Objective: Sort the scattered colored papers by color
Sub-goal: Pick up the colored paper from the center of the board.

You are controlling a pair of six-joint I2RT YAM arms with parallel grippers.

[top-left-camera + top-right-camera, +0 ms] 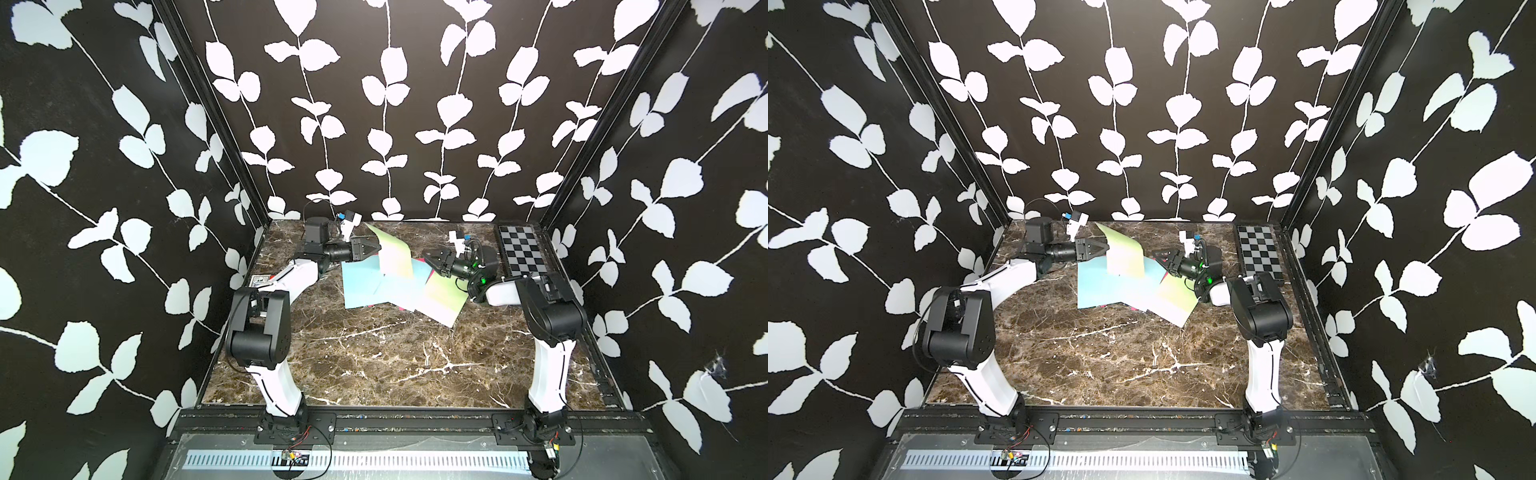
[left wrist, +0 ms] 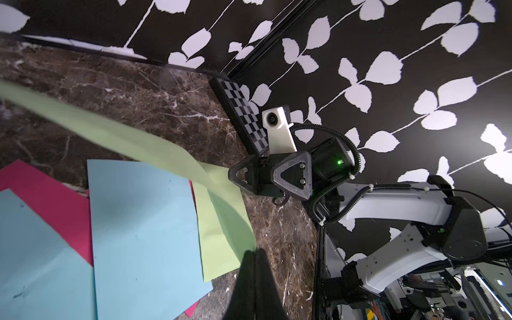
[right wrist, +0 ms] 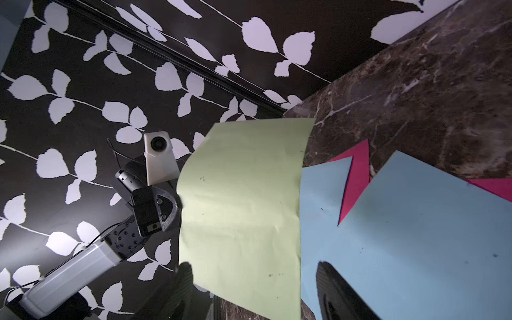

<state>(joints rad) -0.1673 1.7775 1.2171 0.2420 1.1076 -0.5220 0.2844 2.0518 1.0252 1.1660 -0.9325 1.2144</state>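
Green goes first, I reckon: the left gripper (image 1: 377,247) pinches a thin light-green paper sheet (image 1: 395,255), curling up above the light-blue and magenta sheets (image 1: 361,284) on the brown marble tabletop (image 1: 374,353); the right gripper (image 1: 428,259) hovers spread alongside. Next it needs carrying clear to its own spot.

In a top view, a light green sheet (image 1: 1124,255) is pinched at its edge by the left gripper (image 1: 1105,248) and lifted, curling, above the pile. Light blue sheets (image 1: 1100,286) are spread on the marble table (image 1: 1100,365), with slivers of magenta pink sheets (image 1: 1133,308) showing beneath. A second light green sheet (image 1: 1177,303) is laid over their right side. The right gripper (image 1: 1160,258) is held just beside the lifted sheet, jaws apart. A checkerboard (image 1: 1258,253) is seen in the far right corner.
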